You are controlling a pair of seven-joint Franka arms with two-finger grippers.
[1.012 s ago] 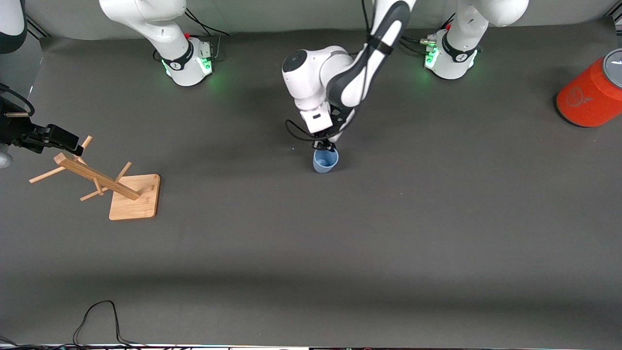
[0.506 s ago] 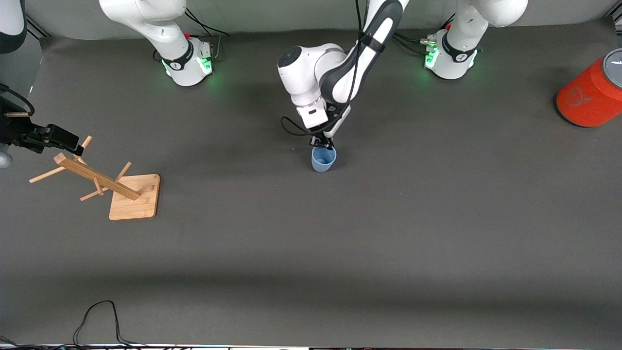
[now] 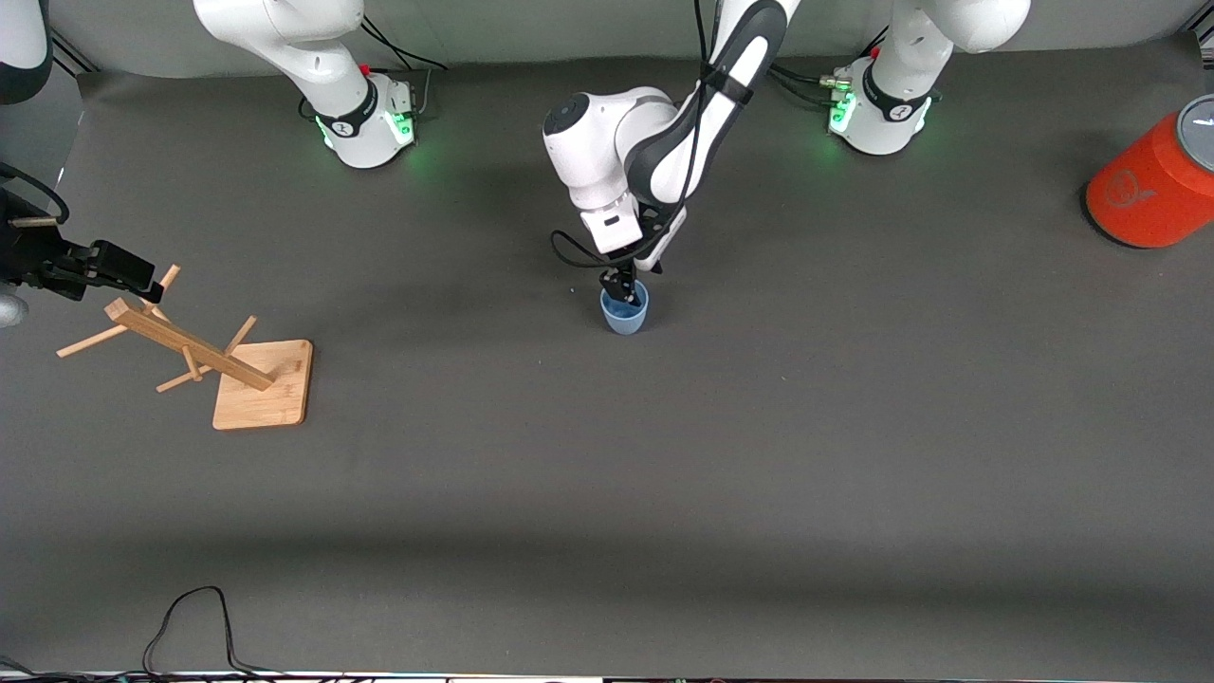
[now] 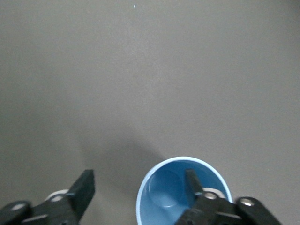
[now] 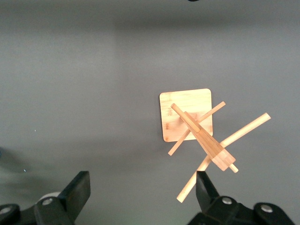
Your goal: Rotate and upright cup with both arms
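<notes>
Grey matte cloth covers the whole desk (image 3: 721,474), and out in its middle, between the two arm bases and a little nearer the front camera than they are, stands the cup (image 3: 624,314), mouth up and sitting flat. Over by the right arm's end of the desk, the wooden mug tree (image 3: 204,356) stands on its square base, and the right end effector (image 3: 95,268) waits above it with its fingers apart and nothing between them. Well off at the left arm's end sits the orange cylinder with grey lid (image 3: 1152,185). Now the action: the left end effector (image 3: 618,286) is down at the cup's rim, fingers spread, one finger (image 4: 192,182) dipped inside the mouth and the other (image 4: 83,187) outside and clear of the wall, so nothing is clamped any more. My read on handling: thin plastic, very light, stiff enough but easy to tip or skate on the cloth if nudged, and the smooth wall could slip, so a pinch across the rim wall with modest force looks like the sensible hold. As for looks, it is small, pale blue (image 4: 168,187), plain and matte, no handle, tapering to a narrower round bottom visible inside, empty.
</notes>
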